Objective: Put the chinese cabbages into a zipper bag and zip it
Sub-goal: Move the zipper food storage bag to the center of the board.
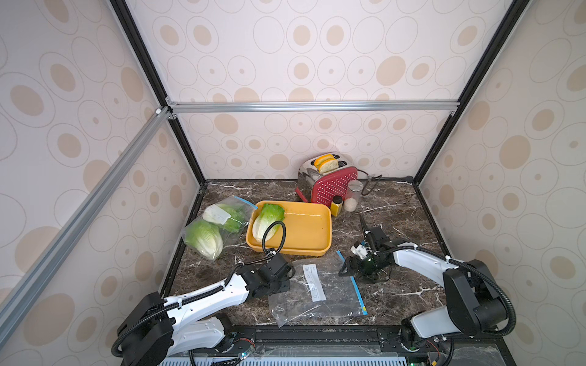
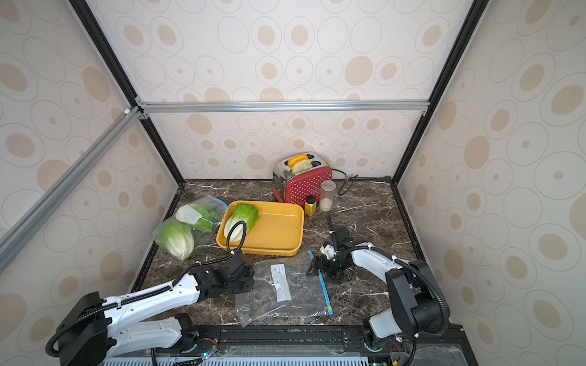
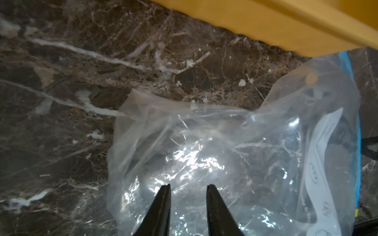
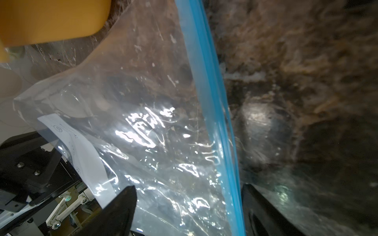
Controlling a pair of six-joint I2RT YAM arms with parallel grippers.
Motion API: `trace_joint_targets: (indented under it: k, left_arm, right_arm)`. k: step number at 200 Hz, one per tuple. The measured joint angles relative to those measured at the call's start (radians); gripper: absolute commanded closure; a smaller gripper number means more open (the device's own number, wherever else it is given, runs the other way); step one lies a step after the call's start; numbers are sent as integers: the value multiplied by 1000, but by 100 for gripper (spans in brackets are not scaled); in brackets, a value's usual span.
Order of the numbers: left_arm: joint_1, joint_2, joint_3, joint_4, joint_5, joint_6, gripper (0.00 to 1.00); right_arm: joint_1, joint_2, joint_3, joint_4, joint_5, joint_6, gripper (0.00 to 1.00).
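Left wrist view is filled by the empty zipper bag (image 3: pixel 225 153), which is seen lying crinkled on the table (image 3: pixel 71 102) just in front of the yellow tray (image 3: pixel 286 24). The left pincer (image 3: pixel 188 186) is held over the bag's closed end with its jaws a little apart, and nothing is seen clamped between them. In the right wrist view the right pincer (image 4: pixel 188 187) is spread wide and released, one jaw to each side of the blue zip strip (image 4: pixel 208 102), which is not yet gripped. In both top views one of the chinese cabbages (image 1: pixel 268 221) is found lying in the tray at the end nearest the left arm, while the other two cabbages (image 2: pixel 177 237) are already enclosed in a second bag (image 2: pixel 211 201) just beside that same end of the tray. The step in hand is judged to be the opening of the empty bag's mouth. It is probably best done if only the upper lip of the strip is pinched by the right pincer, so that both layers are not caught together. The film near the closed end should be pinned to the table by the left pincer before any lift is made. The lift should be kept small and slow, since the thin plastic is likely to slide or bunch.
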Motion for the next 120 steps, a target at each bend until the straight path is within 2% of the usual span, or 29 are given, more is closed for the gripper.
trace_joint_targets:
  k: [46, 99, 120]
  left_arm:
    - [27, 36, -23, 46, -5, -7, 71]
    - [34, 40, -46, 58, -6, -6, 71]
    - [34, 40, -50, 61, -5, -6, 71]
  right_arm:
    - [6, -13, -21, 40, -28, 18, 24]
    - [7, -171, -21, 89, -116, 55, 40]
    - [15, -195, -22, 114, -147, 67, 42]
